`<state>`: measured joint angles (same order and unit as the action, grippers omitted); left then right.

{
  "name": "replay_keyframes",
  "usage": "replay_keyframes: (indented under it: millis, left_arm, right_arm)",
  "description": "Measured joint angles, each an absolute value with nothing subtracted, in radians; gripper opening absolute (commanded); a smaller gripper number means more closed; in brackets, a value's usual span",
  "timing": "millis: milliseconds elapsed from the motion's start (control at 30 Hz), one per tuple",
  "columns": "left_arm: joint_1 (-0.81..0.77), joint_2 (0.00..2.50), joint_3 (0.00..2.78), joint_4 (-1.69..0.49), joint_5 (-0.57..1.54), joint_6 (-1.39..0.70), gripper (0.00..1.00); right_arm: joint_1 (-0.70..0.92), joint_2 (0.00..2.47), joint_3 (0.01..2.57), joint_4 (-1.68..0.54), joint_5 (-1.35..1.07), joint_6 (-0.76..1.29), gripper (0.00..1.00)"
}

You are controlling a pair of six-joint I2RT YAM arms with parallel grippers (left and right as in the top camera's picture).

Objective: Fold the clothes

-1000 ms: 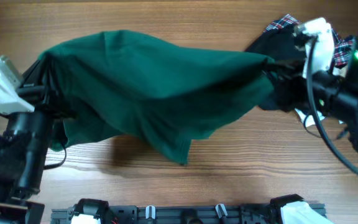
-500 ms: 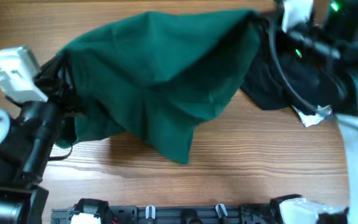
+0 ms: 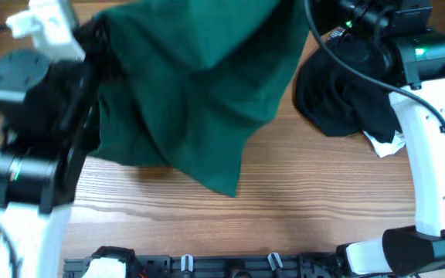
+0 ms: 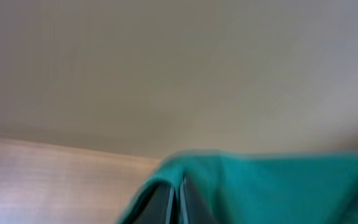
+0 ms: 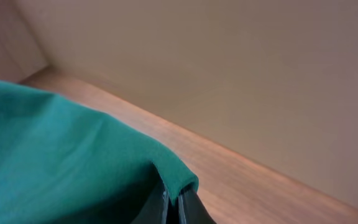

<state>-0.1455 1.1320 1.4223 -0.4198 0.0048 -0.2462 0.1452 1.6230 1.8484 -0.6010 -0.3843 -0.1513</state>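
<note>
The left end effector (image 4: 178, 202) is pinching the dark green garment (image 3: 199, 85), its two fingers standing closed together at the bottom of the left wrist view with the green cloth bunching around them, though that view is blurred. The right end effector (image 5: 173, 205) is likewise clamping shut on a rolled edge of the same garment, the cloth folding over the fingertips and falling away to the left of the right wrist view. From overhead, the garment is hanging spread between the two arms over the far left and middle of the wooden tabletop (image 3: 307, 201), running out of view at the top edge. Its lower part is narrowing to a point that is reaching toward the near side, and a shadow is showing beneath its left lower edge; whether the point is touching the wood cannot be told. A black garment (image 3: 338, 96) is lying crumpled on the tabletop just beside the green one's right edge, partly under the right arm.
</note>
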Motion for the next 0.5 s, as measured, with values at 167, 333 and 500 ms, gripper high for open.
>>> replay_keyframes:
  millis: [167, 333, 500]
  left_arm:
    - [-0.144, 1.329, 1.421, 0.017, -0.107, -0.250, 0.04]
    - [-0.145, 1.375, 1.419, 0.208, -0.138, -0.281, 0.04]
    - [-0.192, 1.332, 1.426, 0.031, -0.126, -0.291, 0.04]
  right_arm:
    - [0.080, 1.621, 1.848, -0.350, -0.385, -0.156, 0.04]
    - [0.046, 1.589, 1.848, -0.169, -0.384, -0.155, 0.04]
    - [0.037, 1.518, 1.856, -0.346, -0.382, -0.178, 0.04]
